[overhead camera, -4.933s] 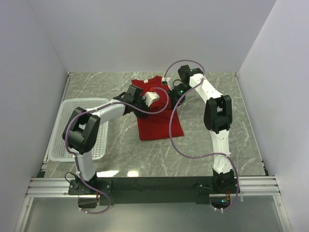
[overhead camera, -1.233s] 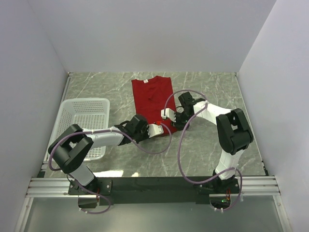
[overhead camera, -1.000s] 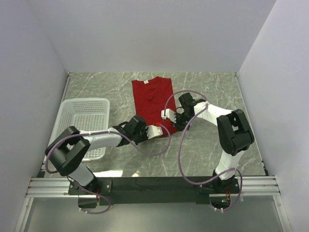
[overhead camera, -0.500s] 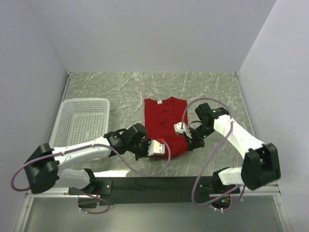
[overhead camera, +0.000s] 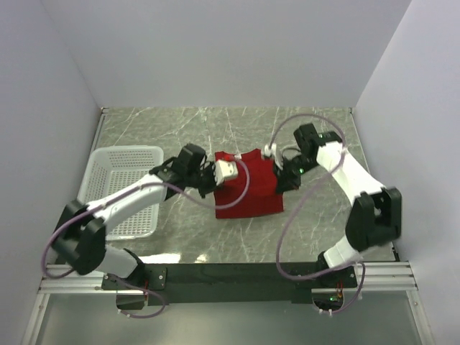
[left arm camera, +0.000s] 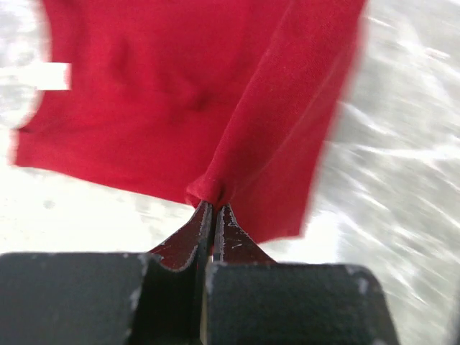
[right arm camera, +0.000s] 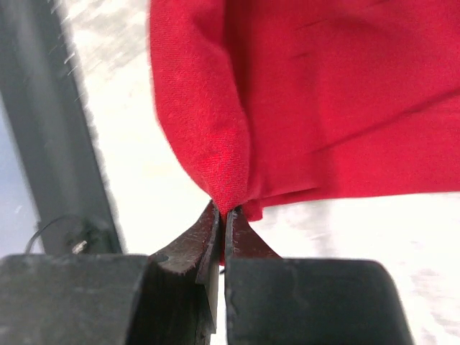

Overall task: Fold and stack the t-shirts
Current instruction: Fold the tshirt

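Note:
The deep-red t-shirt (overhead camera: 248, 192) lies doubled over on the marble table, mid-table. My left gripper (overhead camera: 218, 181) is at its left edge and my right gripper (overhead camera: 277, 178) at its right edge. In the left wrist view the left gripper (left arm camera: 214, 205) is shut on a pinched corner of the t-shirt (left arm camera: 180, 86), whose white neck tag (left arm camera: 52, 75) shows at the far left. In the right wrist view the right gripper (right arm camera: 228, 213) is shut on a fold of the t-shirt (right arm camera: 323, 93), which hangs from the jaws.
A white mesh basket (overhead camera: 126, 150) stands left of the shirt, under the left arm. White walls close in the table on three sides. A dark frame rail (right arm camera: 43, 144) runs along the left of the right wrist view. Purple cables loop over both arms.
Both grippers have swung away from the near edge toward the far side, carrying the held hem over the shirt. The shirt is now shorter and doubled over.

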You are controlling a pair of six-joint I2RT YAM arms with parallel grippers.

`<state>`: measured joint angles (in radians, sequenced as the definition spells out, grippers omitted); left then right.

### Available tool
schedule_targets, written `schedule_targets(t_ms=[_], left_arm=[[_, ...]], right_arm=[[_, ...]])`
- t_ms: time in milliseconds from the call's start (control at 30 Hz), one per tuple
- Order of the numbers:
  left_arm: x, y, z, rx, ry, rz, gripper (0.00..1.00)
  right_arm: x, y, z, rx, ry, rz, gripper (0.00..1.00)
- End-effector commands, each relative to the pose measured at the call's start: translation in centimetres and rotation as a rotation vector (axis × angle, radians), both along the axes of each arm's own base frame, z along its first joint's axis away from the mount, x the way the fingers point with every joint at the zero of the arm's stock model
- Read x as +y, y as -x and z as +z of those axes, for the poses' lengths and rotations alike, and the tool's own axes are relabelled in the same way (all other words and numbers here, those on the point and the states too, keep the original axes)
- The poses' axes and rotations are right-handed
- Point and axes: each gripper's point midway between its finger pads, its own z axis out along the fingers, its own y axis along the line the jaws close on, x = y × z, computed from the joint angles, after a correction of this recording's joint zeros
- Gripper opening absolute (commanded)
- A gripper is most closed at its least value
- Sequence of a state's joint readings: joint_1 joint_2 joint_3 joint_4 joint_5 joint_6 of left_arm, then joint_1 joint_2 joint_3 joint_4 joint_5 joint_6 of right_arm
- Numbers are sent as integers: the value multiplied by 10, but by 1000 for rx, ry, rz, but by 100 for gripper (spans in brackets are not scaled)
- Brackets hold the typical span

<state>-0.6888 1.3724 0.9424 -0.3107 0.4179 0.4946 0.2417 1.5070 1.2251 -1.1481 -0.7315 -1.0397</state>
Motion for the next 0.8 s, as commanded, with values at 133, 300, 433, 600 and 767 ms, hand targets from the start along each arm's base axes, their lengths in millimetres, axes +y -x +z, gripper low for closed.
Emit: schedule_targets(t_ms=[133, 300, 433, 600, 767], left_arm=[[-23, -101, 32, -140, 95, 105, 1], [-15, -149, 32, -177, 113, 249, 1], [-11, -176, 5, -132, 89, 340, 1], [-5, -193, -19, -112, 46, 424, 1], [-6, -196, -28, -95, 34, 436, 1]], right_arm=[[4, -115, 15, 6, -40, -215, 0], [4, -172, 22, -5, -49, -322, 0], [3, -196, 2, 15, -28, -374, 0], [0, -214, -14, -2, -8, -453, 0], [-1, -228, -20, -23, -4, -497, 0]])
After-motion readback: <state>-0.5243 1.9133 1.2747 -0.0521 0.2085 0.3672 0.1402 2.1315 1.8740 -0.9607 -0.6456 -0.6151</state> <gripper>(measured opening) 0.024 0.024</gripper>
